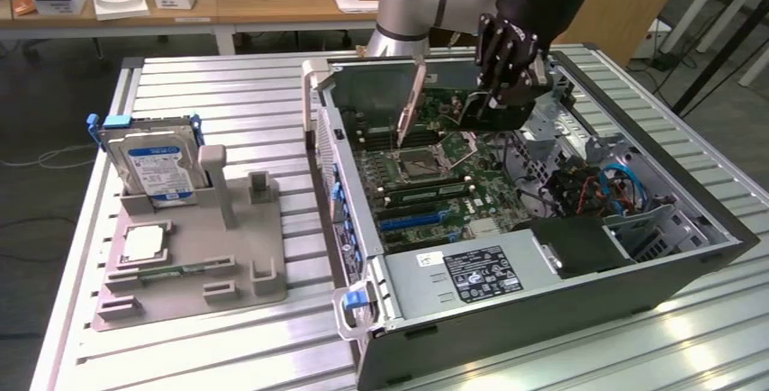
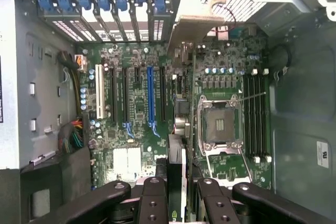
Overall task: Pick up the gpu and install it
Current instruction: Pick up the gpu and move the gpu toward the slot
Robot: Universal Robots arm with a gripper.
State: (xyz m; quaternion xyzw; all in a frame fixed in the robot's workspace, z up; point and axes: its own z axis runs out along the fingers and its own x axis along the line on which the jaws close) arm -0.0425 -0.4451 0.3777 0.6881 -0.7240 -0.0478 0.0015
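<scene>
Black gripper jaws stand narrowly apart, clamped on the graphics card. The card hangs edge-on above the motherboard, reaching toward the slotted rear wall of the case. Judged light, stiff, fragile; hold bare board edge, clear of components.

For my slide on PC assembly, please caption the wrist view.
The gripper holds the gpu edge-on over the motherboard inside the open computer case.
</scene>
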